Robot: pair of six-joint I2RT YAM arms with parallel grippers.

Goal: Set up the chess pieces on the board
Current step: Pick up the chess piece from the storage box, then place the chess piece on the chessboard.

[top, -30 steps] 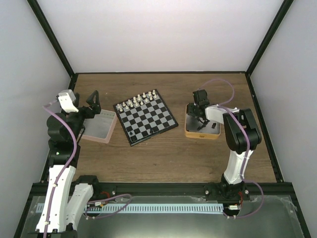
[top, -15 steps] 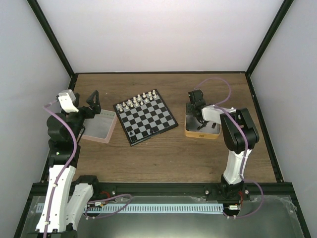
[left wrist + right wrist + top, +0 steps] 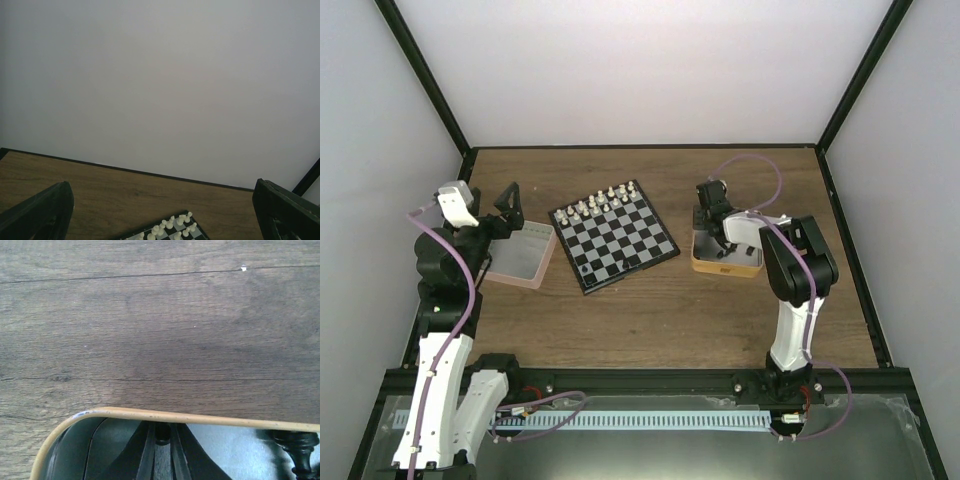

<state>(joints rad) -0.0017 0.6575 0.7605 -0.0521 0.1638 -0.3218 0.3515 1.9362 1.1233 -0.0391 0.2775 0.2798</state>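
Chess pieces [image 3: 600, 205]: two white rows on the board [image 3: 620, 240] mid-desk, too small to count, plus two dark pieces toward its near side.
Right gripper [image 3: 161, 427], in the orange tin [image 3: 727, 267] toward the right edge, pinches one black piece [image 3: 161, 434]; a second piece [image 3: 299, 450] stands beside. Left gripper [image 3: 161, 186] hangs spread by the pink tin [image 3: 520, 255], left edge.

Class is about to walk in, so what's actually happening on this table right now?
The right gripper is down inside the orange tin, beside a black chess piece; whether it grips anything is unclear. The left gripper hangs open near the pink tin, holding nothing. On the board, white pieces stand along the far rows and two black pieces stand toward the near side.
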